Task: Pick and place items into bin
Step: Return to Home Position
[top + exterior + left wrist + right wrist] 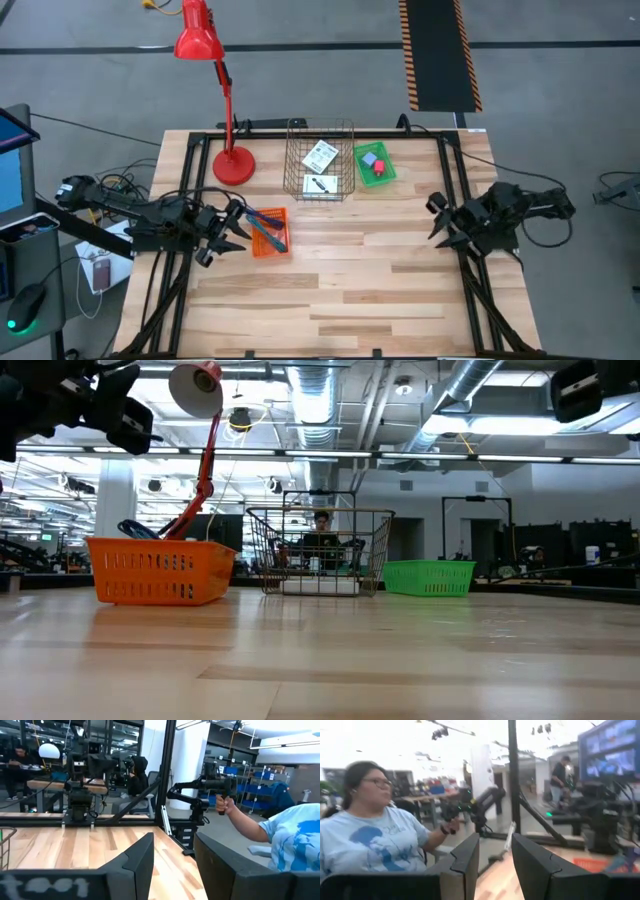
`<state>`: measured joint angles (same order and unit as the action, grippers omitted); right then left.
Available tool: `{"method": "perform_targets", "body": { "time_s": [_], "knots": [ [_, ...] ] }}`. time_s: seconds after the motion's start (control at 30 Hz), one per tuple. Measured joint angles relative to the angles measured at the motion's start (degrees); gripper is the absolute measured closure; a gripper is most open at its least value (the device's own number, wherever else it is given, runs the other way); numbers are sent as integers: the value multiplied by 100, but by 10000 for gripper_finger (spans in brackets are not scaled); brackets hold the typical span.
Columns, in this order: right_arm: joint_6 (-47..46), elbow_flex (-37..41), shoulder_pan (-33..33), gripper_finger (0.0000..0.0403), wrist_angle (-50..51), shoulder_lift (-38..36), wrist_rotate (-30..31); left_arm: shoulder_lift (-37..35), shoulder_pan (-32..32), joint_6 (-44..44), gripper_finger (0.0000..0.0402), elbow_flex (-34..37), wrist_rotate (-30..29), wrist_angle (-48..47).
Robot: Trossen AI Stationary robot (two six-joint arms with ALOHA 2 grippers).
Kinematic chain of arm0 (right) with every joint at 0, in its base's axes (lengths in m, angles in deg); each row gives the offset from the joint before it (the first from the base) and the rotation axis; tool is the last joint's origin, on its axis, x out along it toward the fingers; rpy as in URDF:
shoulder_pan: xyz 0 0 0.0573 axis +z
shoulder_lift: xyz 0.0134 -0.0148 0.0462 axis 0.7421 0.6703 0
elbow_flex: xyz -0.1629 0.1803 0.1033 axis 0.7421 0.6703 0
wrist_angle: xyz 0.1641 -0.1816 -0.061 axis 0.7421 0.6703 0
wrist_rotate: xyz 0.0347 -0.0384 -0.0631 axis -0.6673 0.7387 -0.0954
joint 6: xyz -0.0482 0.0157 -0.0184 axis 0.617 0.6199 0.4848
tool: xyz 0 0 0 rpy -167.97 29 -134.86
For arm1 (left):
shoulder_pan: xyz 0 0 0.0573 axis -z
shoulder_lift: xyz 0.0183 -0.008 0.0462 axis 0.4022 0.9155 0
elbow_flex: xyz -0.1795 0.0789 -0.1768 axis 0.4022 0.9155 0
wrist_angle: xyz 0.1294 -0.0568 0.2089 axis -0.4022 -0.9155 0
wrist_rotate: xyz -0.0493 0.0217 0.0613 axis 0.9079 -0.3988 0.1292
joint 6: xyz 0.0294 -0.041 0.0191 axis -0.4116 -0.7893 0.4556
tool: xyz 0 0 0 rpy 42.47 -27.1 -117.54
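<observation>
Two white cards with black marks (320, 156) lie in a wire basket (320, 160) at the table's far middle. Blue and purple things lie in an orange basket (268, 232) at the left. A tiny pink piece (379, 166) lies in a green basket (375, 165) to the right of the wire basket. My left gripper (234, 228) hovers open and empty just left of the orange basket; its fingers show apart in the left wrist view (175, 865). My right gripper (438, 222) hovers open and empty near the table's right edge (495, 865).
A red desk lamp (232, 164) stands at the far left, its arm reaching up over the far edge. A black frame (440, 140) runs around the table. In the low view the three baskets stand in a row: orange (160, 570), wire (320, 550), green (430, 576). A person stands beyond the table's left side.
</observation>
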<state>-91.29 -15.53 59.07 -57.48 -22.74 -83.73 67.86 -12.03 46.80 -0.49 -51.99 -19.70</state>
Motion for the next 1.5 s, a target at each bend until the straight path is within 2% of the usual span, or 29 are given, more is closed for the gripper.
{"method": "perform_targets", "body": {
  "time_s": [0.13,0.23,0.37,0.57,0.73,0.8,1.0,1.17,1.37,1.5],
  "knots": [
    [-105,348,1,294,-503,-6,-292,-37,0,41,274,1,138,343],
    [-198,397,-4,294,-575,-6,-416,-232,-13,143,274,3,513,630],
    [-201,397,0,294,-604,-5,-639,-808,-58,182,274,5,837,584],
    [-200,397,0,294,-530,-6,-743,-1870,-52,573,274,5,944,21],
    [-93,397,0,294,-509,-6,-743,-2582,-50,654,274,8,369,-1097],
    [-18,397,0,294,-431,-4,-742,-2569,-51,652,274,9,166,-1347],
    [61,643,0,294,-588,-4,-720,-2569,-50,661,274,9,-9,-1529],
    [4,1041,1,294,-1040,9,-690,-2558,-50,780,274,12,-616,-1696],
    [137,1042,-2,294,-943,-10,-519,-2558,-52,844,274,14,-988,-1992],
    [293,1042,0,294,-305,-1,-391,-2557,-52,847,274,14,-1042,-2222]
  ]
}}
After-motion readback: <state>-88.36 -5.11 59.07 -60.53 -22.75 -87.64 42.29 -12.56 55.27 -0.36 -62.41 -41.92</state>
